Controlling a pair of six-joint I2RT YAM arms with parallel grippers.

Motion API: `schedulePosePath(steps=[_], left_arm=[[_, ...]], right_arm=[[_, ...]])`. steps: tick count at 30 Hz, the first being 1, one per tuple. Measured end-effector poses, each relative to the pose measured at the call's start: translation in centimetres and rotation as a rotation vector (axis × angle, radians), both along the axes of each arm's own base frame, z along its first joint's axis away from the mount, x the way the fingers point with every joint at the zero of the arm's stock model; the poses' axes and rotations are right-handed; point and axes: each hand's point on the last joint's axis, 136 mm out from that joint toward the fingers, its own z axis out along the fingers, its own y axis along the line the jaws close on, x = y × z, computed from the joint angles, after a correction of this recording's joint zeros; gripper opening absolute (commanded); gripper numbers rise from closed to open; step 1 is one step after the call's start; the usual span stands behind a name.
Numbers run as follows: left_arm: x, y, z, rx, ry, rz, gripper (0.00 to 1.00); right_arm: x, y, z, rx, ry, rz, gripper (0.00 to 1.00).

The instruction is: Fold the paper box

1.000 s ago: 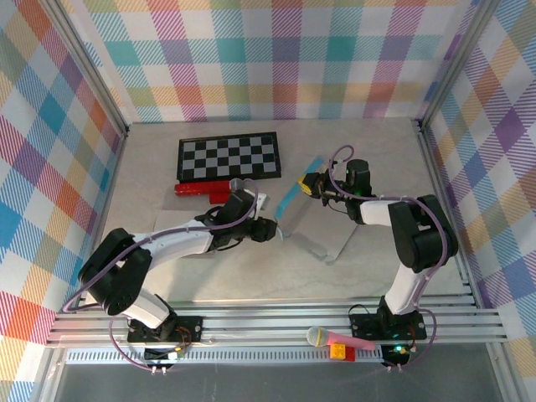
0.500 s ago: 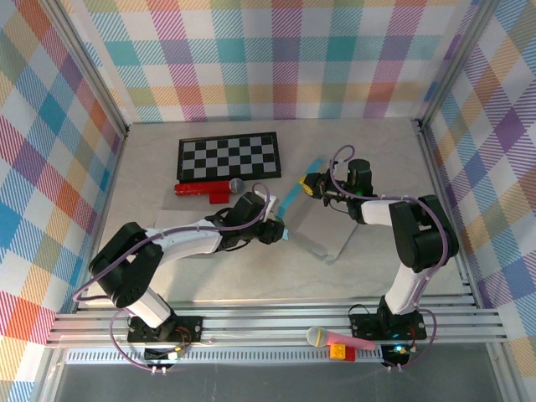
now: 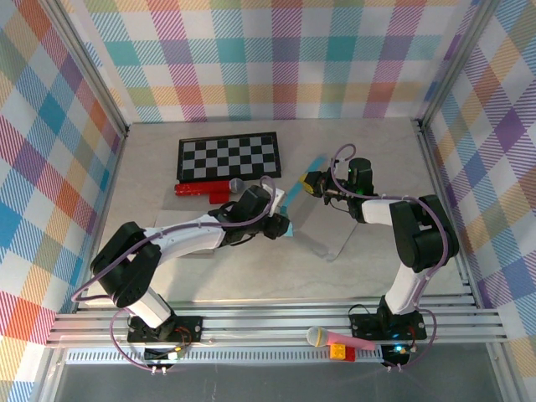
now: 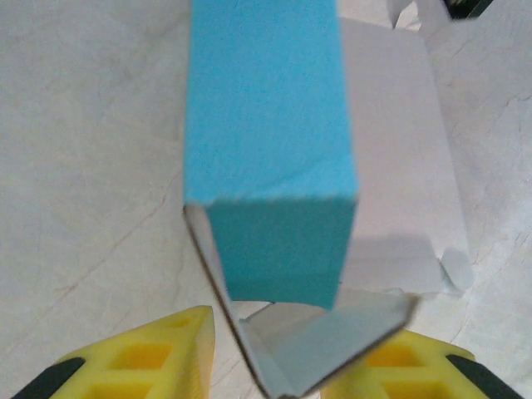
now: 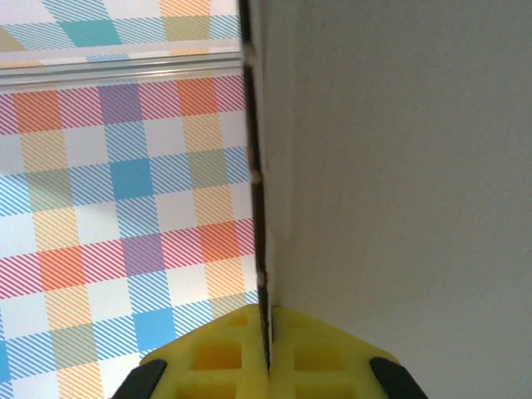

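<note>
The paper box [image 3: 327,230] lies partly flat at mid-table, grey-white inside and blue outside. In the left wrist view its blue panel [image 4: 266,125] stands up, and a grey flap [image 4: 332,341] bent into a V sits between my yellow fingers [image 4: 141,357]. My left gripper [image 3: 283,224] [image 4: 303,332] is open, narrowed around that flap. The right finger touches it and a slim gap shows on the left. My right gripper [image 3: 308,182] [image 5: 268,320] is shut on the box's far edge, the thin card [image 5: 399,166] pinched between its pads.
A chessboard [image 3: 228,156] lies at the back left, with a red block [image 3: 199,189] and a grey-headed microphone [image 3: 237,185] just in front of it. A pink microphone [image 3: 335,338] rests on the front rail. Plaid walls enclose the table.
My left gripper has moved right up to the box's near-left edge and its jaws have narrowed around the flap. The right arm has stayed still.
</note>
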Motion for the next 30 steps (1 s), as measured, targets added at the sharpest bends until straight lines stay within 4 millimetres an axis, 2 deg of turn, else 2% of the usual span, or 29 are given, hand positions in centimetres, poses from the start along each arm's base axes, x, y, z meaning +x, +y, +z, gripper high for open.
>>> schedulePosePath(steps=[7,17,22,30], left_arm=[[1.0,-0.6,0.1,0.006,-0.010,0.012,0.33],[1.6,-0.3,-2.0,0.051,0.009,0.048,0.35],[2.3,-0.3,-3.0,0.052,0.017,0.109,0.35],[3.3,-0.5,-3.2,0.025,0.002,0.222,0.34]], right_arm=[[0.7,-0.2,0.2,0.020,0.013,-0.047,0.00],[0.6,0.0,-0.2,0.034,0.024,-0.084,0.00],[0.4,-0.2,-0.4,0.070,0.005,-0.120,0.00],[0.6,-0.7,-0.4,0.135,-0.029,-0.204,0.00]])
